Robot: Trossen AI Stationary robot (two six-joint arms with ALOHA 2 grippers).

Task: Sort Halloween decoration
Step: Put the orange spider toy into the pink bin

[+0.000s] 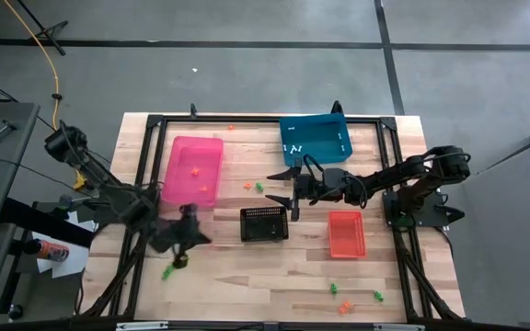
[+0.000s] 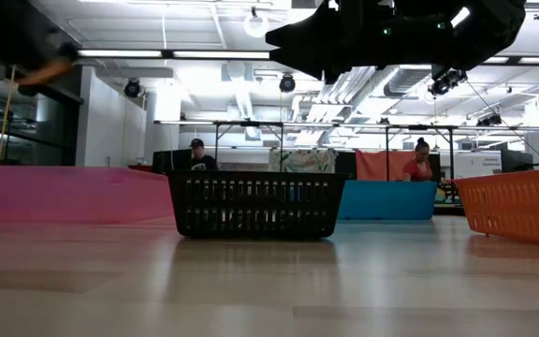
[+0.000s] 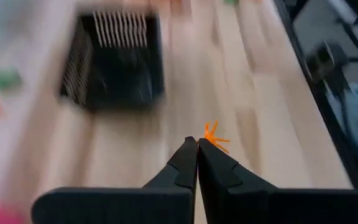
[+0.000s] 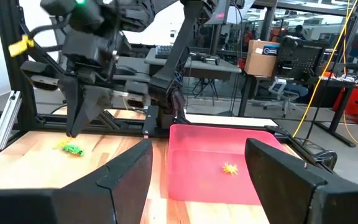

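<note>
My left gripper (image 3: 197, 142) is shut on a tiny orange spidery trinket (image 3: 214, 138), one piece of the Halloween decoration. In the high view it hangs over the table's near left part (image 1: 180, 256), left of the black bin (image 1: 264, 223). A green trinket (image 1: 167, 273) lies on the table just below it. My right gripper (image 1: 283, 188) stands open and level over the table's middle, between the blue bin (image 1: 315, 138) and the black bin, with nothing between its fingers. The pink bin (image 4: 216, 171) holds an orange trinket (image 4: 230, 168). My left gripper pinches the orange trinket between its two fingers at their very tips (image 3: 199, 147). The trinket's thin legs (image 3: 216, 134) stick out past the tips. The fingers slant down toward the table, and the trinket is lifted clear of the wood.
A red bin (image 1: 345, 233) stands right of the black bin. Loose trinkets lie between the pink bin and my right gripper (image 1: 254, 187) and near the front right edge (image 1: 345, 306). White pieces lie in the blue bin (image 1: 293, 147). A black frame (image 1: 145, 138) rims the table.
</note>
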